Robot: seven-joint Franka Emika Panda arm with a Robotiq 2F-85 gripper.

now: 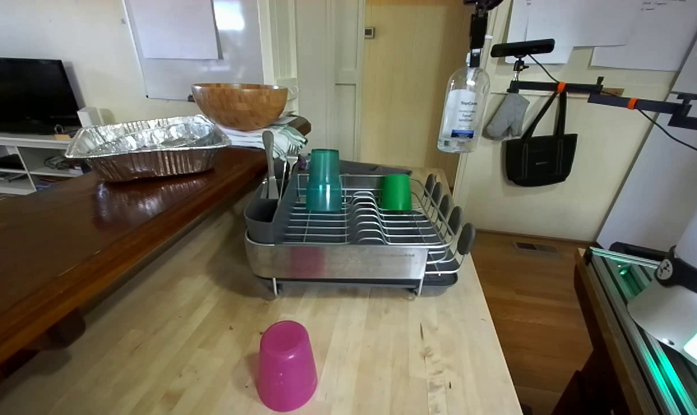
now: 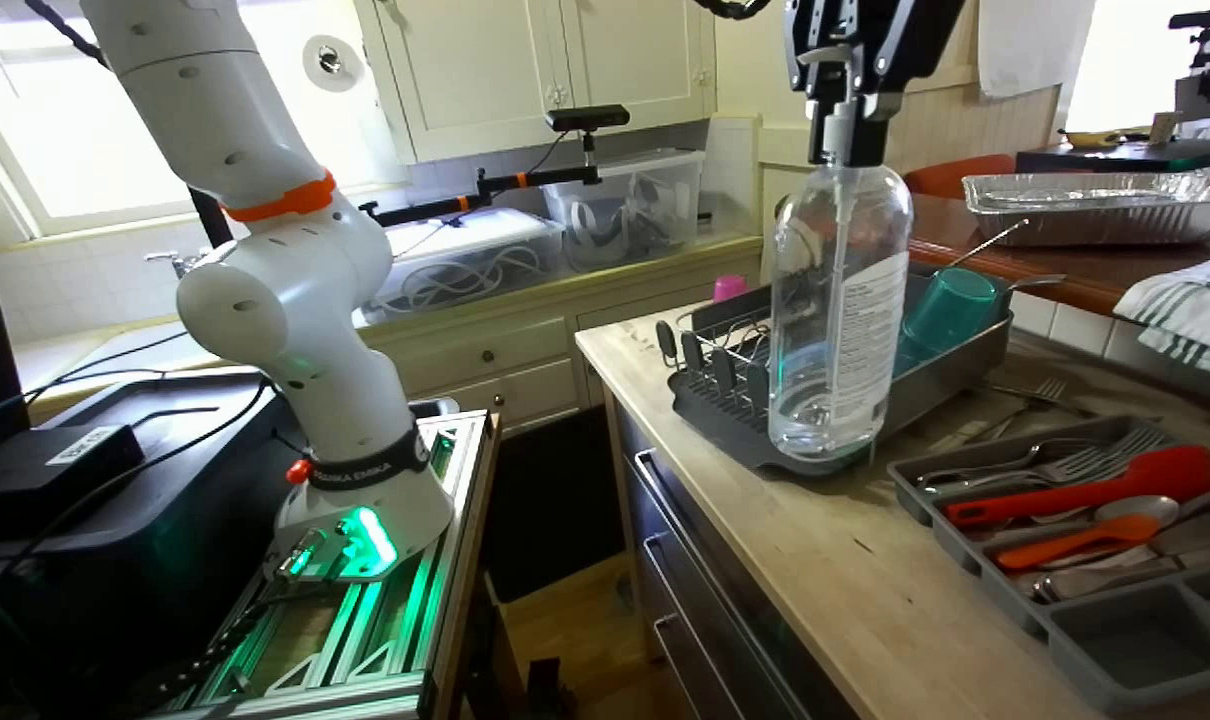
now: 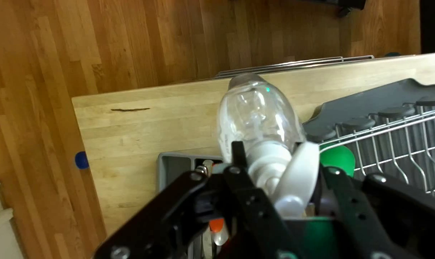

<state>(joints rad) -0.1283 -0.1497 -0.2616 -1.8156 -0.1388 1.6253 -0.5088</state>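
Note:
A clear pump bottle of hand sanitizer (image 1: 463, 109) hangs upright in the air, seen in all views. My gripper (image 2: 843, 145) is shut on its neck, just below the white pump head. In the wrist view the dark fingers (image 3: 238, 153) stand on both sides of the white collar, and the pump spout (image 3: 298, 176) hides part of one finger. A little clear liquid shows at the bottle's bottom. Nearest to it is the dish rack (image 2: 925, 415), standing on the wooden counter with a teal cup (image 1: 324, 181) and a green cup (image 1: 396, 192) in it.
A pink cup (image 1: 287, 366) stands upside down on the counter. The grey cutlery tray (image 2: 1135, 635) holds utensils beside the rack. A raised brown ledge (image 1: 152, 230) carries a foil pan (image 1: 152, 161) and a wooden bowl (image 1: 239, 106). The counter edge drops to the floor.

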